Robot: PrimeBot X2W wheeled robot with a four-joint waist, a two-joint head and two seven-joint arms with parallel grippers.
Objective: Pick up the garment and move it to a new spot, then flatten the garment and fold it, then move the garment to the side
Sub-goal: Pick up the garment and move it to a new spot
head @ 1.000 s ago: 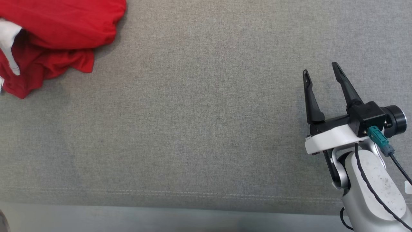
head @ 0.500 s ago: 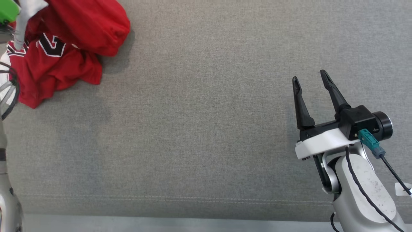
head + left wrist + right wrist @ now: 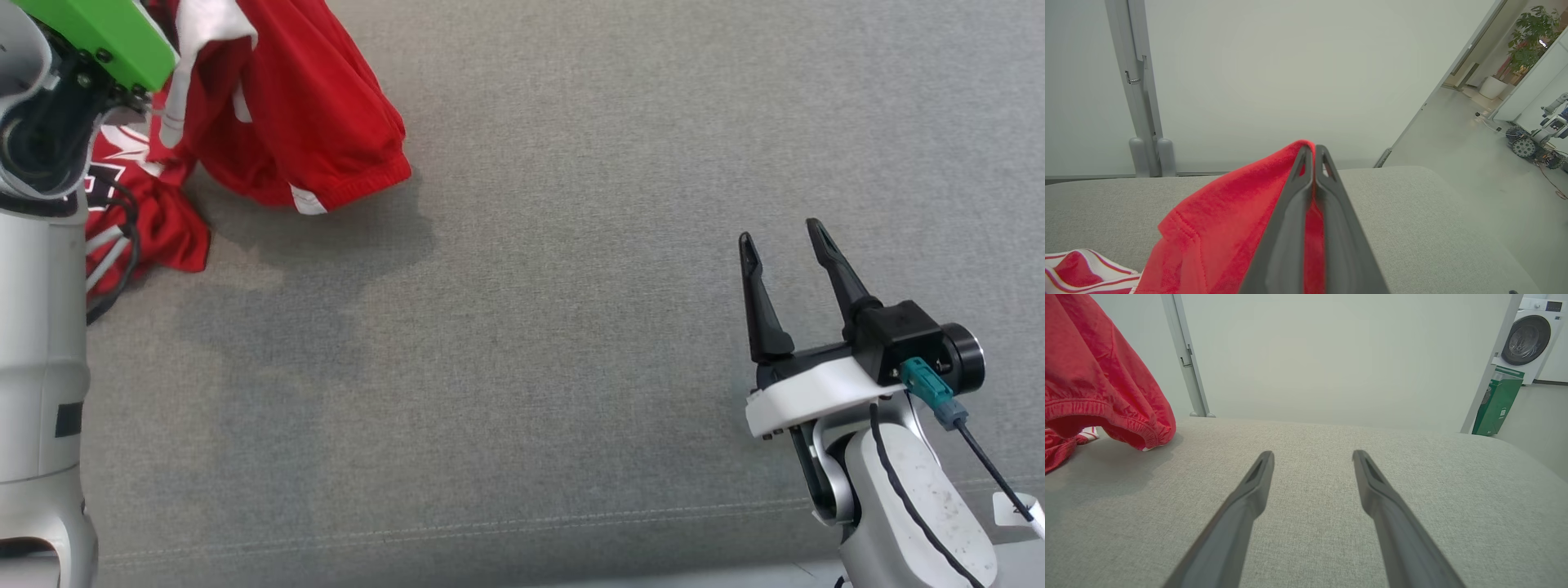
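Note:
The garment [image 3: 302,122] is red with white trim and dark lettering; it hangs lifted at the head view's top left, its lower part trailing on the grey surface. Red cloth [image 3: 1229,228] lies pinched between the fingers of my left gripper [image 3: 1310,153], which is shut on it. The left arm's pale forearm [image 3: 41,343] and green wrist part [image 3: 106,33] stand at the far left. My right gripper [image 3: 780,237] is open at the lower right, well away from the garment, nothing between its fingers [image 3: 1257,477]. From the right wrist, the garment [image 3: 1098,379] hangs at the upper left.
A wide grey fabric surface [image 3: 531,286] spreads under everything, its stitched front edge [image 3: 490,523] near the bottom of the head view. Beyond it are a pale wall, a washing machine [image 3: 1529,335], a green box [image 3: 1498,400] and another wheeled robot [image 3: 1539,134].
The garment has been raised and carried rightward by my left gripper, whose arm has come into the head view. The head camera has shifted; the right gripper stays open.

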